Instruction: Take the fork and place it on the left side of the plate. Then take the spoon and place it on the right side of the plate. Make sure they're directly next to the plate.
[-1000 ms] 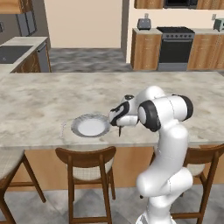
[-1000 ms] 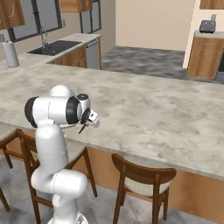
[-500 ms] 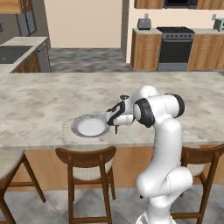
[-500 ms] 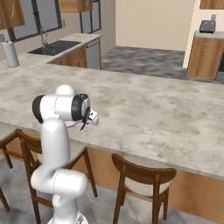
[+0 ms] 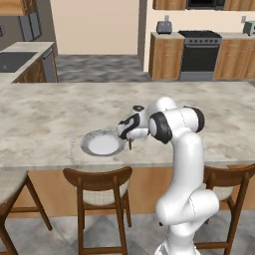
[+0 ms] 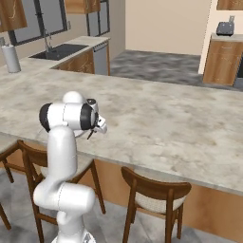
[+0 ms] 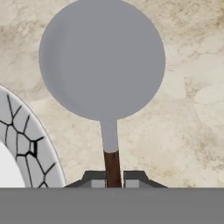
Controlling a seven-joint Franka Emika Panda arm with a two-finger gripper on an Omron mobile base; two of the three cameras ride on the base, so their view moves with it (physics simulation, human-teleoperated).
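Note:
My gripper point(image 5: 130, 137) hangs just above the counter at the right edge of the plate point(image 5: 88, 140), shut on the spoon point(image 5: 130, 145). In the hand view the gripper point(image 7: 113, 177) pinches the spoon's dark brown handle, and the spoon point(image 7: 103, 61) shows a round grey bowl over bare counter. The plate point(image 7: 27, 144), grey-rimmed with crack lines and a white centre, sits at the lower left there. A pale thin fork point(image 5: 72, 147) lies by the plate's left edge. From the right base view the gripper point(image 6: 96, 130) pokes out beside my forearm.
Wooden stools point(image 5: 98, 183) stand under the counter's near edge point(image 5: 74, 165). A sink point(image 6: 60, 50) and paper towel roll point(image 6: 12, 58) are at the far left. A stove point(image 5: 199, 52) and cabinets stand behind the island.
My gripper has moved a little left and slightly up with the spoon, closer to the plate's right edge. The plate has stayed put.

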